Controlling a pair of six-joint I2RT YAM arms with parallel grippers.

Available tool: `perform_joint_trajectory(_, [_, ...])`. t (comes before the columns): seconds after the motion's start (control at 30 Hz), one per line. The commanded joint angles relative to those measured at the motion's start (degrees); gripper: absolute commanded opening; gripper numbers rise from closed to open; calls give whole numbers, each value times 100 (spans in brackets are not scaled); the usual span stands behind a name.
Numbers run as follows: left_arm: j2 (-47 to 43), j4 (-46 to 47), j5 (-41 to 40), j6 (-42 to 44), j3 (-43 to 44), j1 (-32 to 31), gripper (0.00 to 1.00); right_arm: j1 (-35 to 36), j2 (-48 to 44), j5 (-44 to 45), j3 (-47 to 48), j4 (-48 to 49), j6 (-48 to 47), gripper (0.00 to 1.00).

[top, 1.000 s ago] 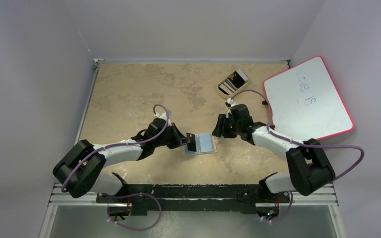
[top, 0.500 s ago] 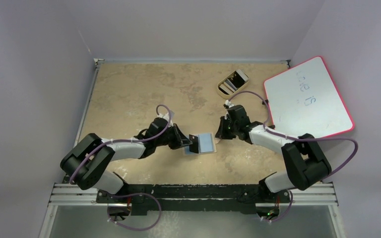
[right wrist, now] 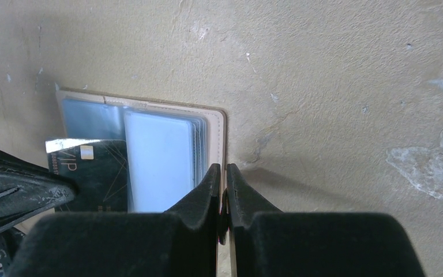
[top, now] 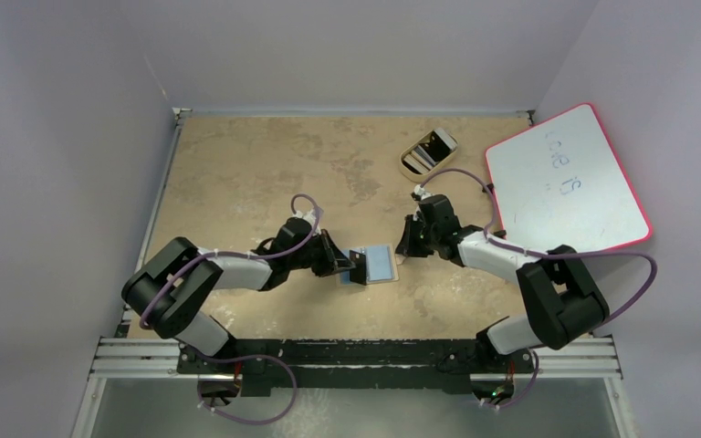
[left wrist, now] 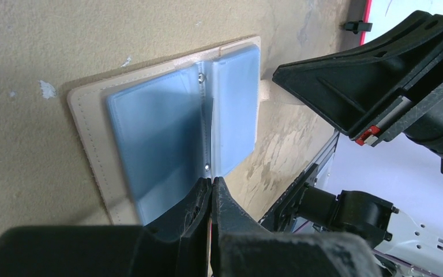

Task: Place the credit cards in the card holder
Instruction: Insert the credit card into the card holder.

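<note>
Top external: card holder (top: 381,263) lies open on bench (top: 237,173), front centre. Left hand (left wrist: 212,190) pinches dark credit card (right wrist: 92,173) over holder's left side. Right hand (right wrist: 224,179) narrow at holder's right edge, grip unclear.
</note>
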Motion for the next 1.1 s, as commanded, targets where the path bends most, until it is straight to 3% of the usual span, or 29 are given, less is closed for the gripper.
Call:
perform_joint_trajectory(0.0, [141, 452, 88, 81, 120, 47, 0, 18, 23, -3, -23, 184, 17, 8])
perform_joint_trajectory(0.43, [381, 835, 200, -12, 97, 51, 0, 19, 58, -17, -73, 265, 11, 8])
perform_joint_trajectory(0.77, [-197, 370, 1, 15, 163, 55, 0, 22, 30, 10, -82, 257, 14, 7])
perform_joint_trajectory(1.07, [-144, -18, -110, 299, 317, 53, 0, 25, 15, -8, -53, 242, 16, 7])
